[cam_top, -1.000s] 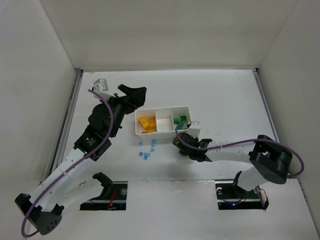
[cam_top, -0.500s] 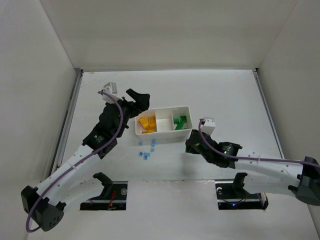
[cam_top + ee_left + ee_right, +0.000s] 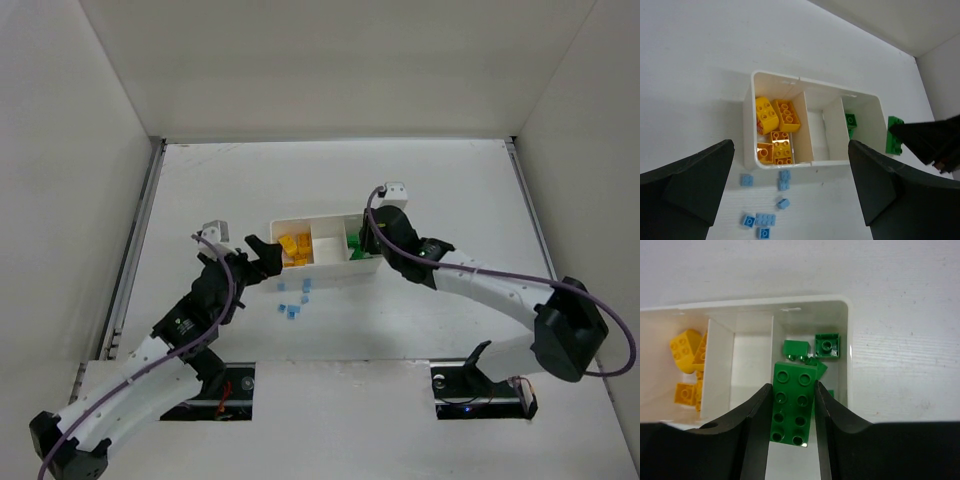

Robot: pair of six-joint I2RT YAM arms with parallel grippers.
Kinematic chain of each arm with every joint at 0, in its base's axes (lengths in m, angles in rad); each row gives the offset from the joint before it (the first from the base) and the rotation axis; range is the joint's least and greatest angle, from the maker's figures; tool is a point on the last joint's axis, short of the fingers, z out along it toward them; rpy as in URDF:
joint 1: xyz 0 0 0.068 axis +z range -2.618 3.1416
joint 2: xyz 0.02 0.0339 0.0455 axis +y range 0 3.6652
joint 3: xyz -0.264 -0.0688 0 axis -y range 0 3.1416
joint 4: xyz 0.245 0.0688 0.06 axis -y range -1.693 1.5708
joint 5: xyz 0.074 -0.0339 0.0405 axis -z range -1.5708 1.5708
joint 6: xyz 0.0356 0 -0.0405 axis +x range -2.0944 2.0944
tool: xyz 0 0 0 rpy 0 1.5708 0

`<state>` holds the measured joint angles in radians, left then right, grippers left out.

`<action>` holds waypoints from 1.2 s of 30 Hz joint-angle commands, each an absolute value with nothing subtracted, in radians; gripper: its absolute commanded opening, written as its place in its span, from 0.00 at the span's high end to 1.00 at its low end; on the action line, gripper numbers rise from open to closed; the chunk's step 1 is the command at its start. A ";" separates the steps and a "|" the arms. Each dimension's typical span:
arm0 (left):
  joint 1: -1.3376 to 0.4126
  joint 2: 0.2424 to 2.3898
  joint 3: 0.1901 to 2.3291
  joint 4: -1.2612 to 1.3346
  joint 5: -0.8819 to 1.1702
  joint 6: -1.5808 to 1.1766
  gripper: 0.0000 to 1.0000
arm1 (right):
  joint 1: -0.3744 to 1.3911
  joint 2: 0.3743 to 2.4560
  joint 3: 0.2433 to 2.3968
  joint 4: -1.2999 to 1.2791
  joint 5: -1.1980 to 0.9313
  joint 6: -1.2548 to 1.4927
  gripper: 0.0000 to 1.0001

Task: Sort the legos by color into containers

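Observation:
The white tray (image 3: 322, 217) has three compartments. Yellow-orange legos (image 3: 774, 116) fill the left one, the middle one (image 3: 819, 136) is bare, and green legos (image 3: 826, 345) lie in the right one. Several light blue legos (image 3: 293, 298) lie on the table in front of the tray, also in the left wrist view (image 3: 765, 218). My right gripper (image 3: 793, 412) is shut on a green two-by-four lego (image 3: 794, 402), held above the right compartment (image 3: 362, 240). My left gripper (image 3: 262, 257) is open and empty, above the tray's front left and the blue legos (image 3: 790, 165).
White walls enclose the table on the left, back and right. The right arm reaches in from the right across the table (image 3: 470, 280). The arm bases and two cut-outs sit at the near edge (image 3: 225, 385).
My right gripper has swung from in front of the tray to above its right compartment, with the green lego. My left gripper has drawn back from behind the tray to its front left.

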<state>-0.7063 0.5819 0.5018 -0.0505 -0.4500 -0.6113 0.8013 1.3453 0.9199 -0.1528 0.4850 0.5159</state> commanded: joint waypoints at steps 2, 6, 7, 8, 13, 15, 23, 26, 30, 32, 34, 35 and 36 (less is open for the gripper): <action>-0.775 0.525 0.451 -0.170 -0.521 -0.601 0.08 | 0.769 1.417 0.995 -0.020 0.433 0.413 0.75; -0.840 0.537 0.417 -0.254 -0.549 -0.678 0.52 | 0.762 1.445 1.017 -0.006 0.433 0.403 0.52; -0.857 0.548 0.408 -0.265 -0.557 -0.698 0.54 | 0.762 1.437 1.019 -0.006 0.439 0.402 0.44; -0.876 0.564 0.400 -0.273 -0.566 -0.719 0.56 | 0.762 1.425 1.012 -0.006 0.446 0.402 0.39; -0.967 0.696 0.394 -0.284 -0.609 -0.798 0.60 | 0.824 1.346 0.948 0.002 0.483 0.393 0.32; -0.995 0.756 0.396 -0.281 -0.621 -0.825 0.61 | 0.855 1.306 0.921 -0.003 0.498 0.402 0.36; -1.039 0.978 0.411 -0.258 -0.630 -0.842 0.64 | 1.031 1.184 0.760 0.057 0.514 0.507 0.58; -1.044 1.018 0.405 -0.221 -0.627 -0.844 0.67 | 1.062 1.178 0.700 0.083 0.515 0.564 0.62; -1.030 1.032 0.391 -0.172 -0.617 -0.841 0.71 | 1.096 1.192 0.654 0.086 0.500 0.635 0.63; -1.027 1.034 0.385 -0.149 -0.612 -0.828 0.71 | 1.117 1.201 0.638 0.095 0.499 0.656 0.63; -1.021 1.043 0.377 -0.129 -0.601 -0.824 0.71 | 1.130 1.218 0.630 0.101 0.499 0.676 0.62; -1.015 1.051 0.374 -0.120 -0.589 -0.822 0.71 | 1.134 1.227 0.630 0.104 0.499 0.687 0.62; -1.009 1.057 0.374 -0.112 -0.575 -0.822 0.71 | 1.137 1.235 0.629 0.104 0.497 0.695 0.62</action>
<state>-1.0237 1.0431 0.3954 -0.1608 -0.5930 -0.8242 1.1213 1.2198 0.6365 0.0349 0.4896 0.6357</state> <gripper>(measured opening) 0.294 0.379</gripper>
